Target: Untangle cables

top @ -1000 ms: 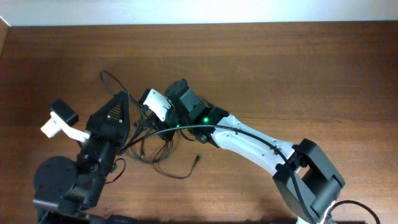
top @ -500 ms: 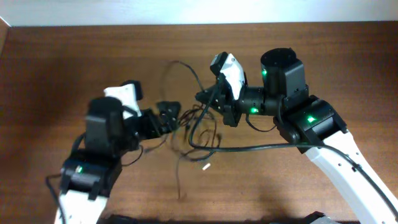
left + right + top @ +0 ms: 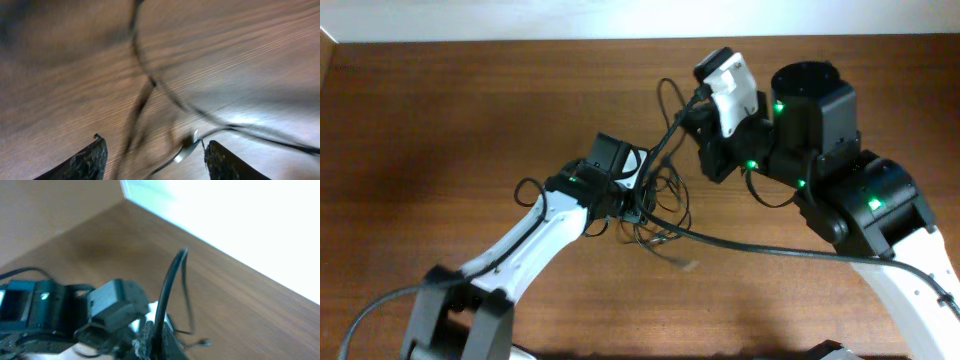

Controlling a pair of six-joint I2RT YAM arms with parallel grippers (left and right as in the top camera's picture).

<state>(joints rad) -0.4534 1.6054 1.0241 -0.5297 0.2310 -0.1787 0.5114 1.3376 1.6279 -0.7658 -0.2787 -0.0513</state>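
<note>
Jaws of left gripper [image 3: 153, 142] gape over cables [image 3: 151, 82]; right gripper [image 3: 151, 339] pinches one.

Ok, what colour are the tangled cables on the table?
Black; the cables show best in the overhead view.

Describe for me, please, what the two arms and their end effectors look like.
Both arms have white shell links joined by black cylindrical joints. The right arm shows small green lights on its joints, a white camera module at the wrist, and a thick black cable running alongside it. The left arm has the same build. The left end effector has two dark, blunt fingers.
</note>
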